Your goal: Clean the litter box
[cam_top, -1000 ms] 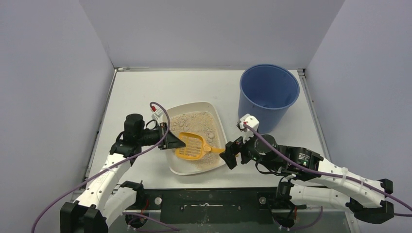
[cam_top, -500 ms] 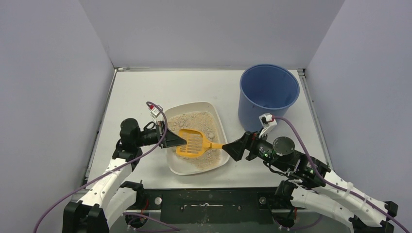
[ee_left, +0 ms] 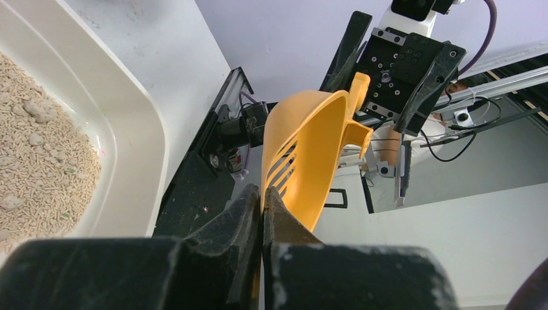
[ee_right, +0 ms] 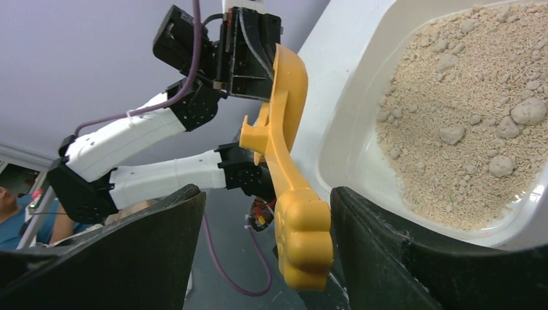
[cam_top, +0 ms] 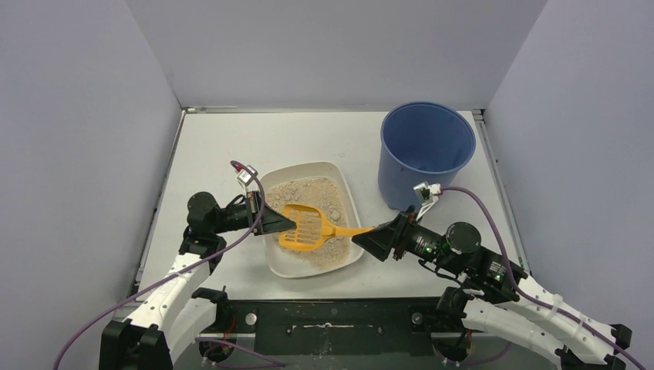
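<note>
Top external view: a second ago the right arm sat off the end of the scoop's (cam_top: 306,229) handle with its wrist turned and its jaws at their widest; now it has rolled its wrist and risen a little, so the right jaws straddle the handle's end just past the right rim of the litter box (cam_top: 302,270). In the right wrist view the knobbed handle lies between the two fingers (ee_right: 400,258) with a gap on each side, so these jaws are spread, narrowing, and not yet pinching. The left jaws have stayed pressed together on the rim of the scoop's slotted head, holding it over the litter; the left arm has risen a little.

I judge this a hand-over; the left arm steadies the scoop while the right comes to take the handle; no scooping seems to have begun, and nothing shows inside the bucket (cam_top: 426,146) from above.

The litter box sits on the worktop (cam_top: 216,146) between the two arms, left of the bucket and apart from it; it is a shallow off-white tray with rounded corners, holding beige granules dotted with pale clumps (ee_right: 520,111); the clumps lie mostly toward the far end, and a bare strip of wall shows at the near end.
</note>
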Available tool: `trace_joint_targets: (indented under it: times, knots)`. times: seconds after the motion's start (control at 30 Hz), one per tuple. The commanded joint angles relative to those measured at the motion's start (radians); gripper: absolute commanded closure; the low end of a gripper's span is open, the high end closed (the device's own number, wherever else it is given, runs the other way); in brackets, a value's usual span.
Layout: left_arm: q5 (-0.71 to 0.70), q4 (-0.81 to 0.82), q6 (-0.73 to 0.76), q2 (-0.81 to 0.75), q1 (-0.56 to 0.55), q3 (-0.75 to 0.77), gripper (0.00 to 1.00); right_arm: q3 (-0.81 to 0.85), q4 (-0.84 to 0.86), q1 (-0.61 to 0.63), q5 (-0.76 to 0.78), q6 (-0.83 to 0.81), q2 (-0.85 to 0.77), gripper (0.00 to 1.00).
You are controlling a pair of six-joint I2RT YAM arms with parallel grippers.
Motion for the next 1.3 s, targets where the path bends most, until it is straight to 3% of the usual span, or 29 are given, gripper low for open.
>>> trace_joint_targets:
  times: [0.0,1.07,1.13,1.2,1.27]
  knots:
    - [0.023,0.086,-0.017,-0.014,-0.008,-0.001,1.00,0.007,0.049,-0.005,-0.012,0.022,-0.039,0.32]
    - [0.026,0.025,0.042,0.003,-0.037,0.022,1.00,0.048,0.009,-0.005,-0.092,0.009,0.023,0.75]
    - [0.027,0.022,0.045,0.006,-0.038,0.025,1.00,0.049,0.008,-0.005,-0.094,0.007,0.026,0.83]
    - [0.026,0.021,0.045,0.006,-0.039,0.025,1.00,0.050,0.009,-0.005,-0.093,0.008,0.028,1.00]
    - [0.026,0.010,0.053,0.007,-0.040,0.027,1.00,0.053,0.010,-0.005,-0.087,0.011,0.027,1.00]
